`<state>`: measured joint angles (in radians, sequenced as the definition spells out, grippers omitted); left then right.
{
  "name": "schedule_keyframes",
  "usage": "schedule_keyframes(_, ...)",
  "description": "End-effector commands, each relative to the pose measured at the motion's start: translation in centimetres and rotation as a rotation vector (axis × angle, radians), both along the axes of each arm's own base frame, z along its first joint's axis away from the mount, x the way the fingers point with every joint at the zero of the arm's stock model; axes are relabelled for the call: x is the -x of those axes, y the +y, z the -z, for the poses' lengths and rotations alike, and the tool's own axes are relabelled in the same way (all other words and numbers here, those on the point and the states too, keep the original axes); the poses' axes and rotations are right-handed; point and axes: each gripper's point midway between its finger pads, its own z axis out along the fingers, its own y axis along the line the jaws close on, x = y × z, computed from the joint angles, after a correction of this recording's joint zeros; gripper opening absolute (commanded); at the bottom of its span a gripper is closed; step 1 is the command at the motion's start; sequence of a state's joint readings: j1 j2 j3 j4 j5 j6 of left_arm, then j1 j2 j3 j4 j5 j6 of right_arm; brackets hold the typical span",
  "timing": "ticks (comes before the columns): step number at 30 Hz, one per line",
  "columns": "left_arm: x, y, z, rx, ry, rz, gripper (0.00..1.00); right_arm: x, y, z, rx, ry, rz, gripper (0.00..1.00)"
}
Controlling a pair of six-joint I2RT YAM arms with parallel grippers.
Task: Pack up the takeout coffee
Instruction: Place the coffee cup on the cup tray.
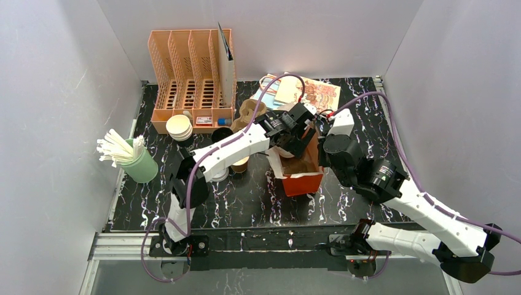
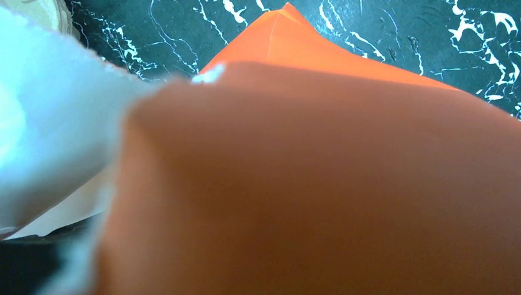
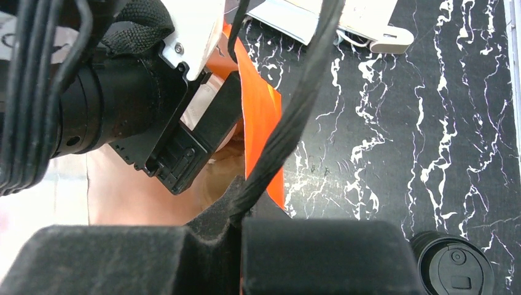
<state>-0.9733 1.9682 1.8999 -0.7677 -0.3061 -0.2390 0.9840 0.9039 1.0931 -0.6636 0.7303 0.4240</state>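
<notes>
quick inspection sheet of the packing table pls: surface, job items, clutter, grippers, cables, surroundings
surface: black marbled table with white veins
job's things: orange bag stands open mid-table; brown cup sits outside it, partly hidden under the left arm
clutter: peach file organizer, green cup of stirrers, lid stack, black cup, cup carrier, leaflets, black lid
grippers: left gripper is down in the bag's mouth, jaws hidden; right gripper is shut, apparently on the bag's rim
cables: purple cables loop over both arms; a black cable crosses the right wrist view
surroundings: plain white walls on three sides
</notes>
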Motion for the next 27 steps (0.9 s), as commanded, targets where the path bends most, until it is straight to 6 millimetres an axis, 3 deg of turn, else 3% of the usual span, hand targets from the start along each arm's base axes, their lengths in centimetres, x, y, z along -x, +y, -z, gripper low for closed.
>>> schedule_keyframes(1,0.0,1.0,0.3,-0.073,0.015,-0.021,0.45,0.1,0.0,-1.0,-0.073,-0.02,0.024,0.01)
schedule_keyframes(14,0.6,1.3,2.5,-0.181,0.107,-0.014,0.45,0.6,-0.2,1.1,-0.079,0.029,0.043,0.01)
schedule_keyframes(27,-0.1,0.1,4.1,-0.193,0.19,0.001,0.46,1.3,-0.3,2.7,-0.082,0.089,0.053,0.01)
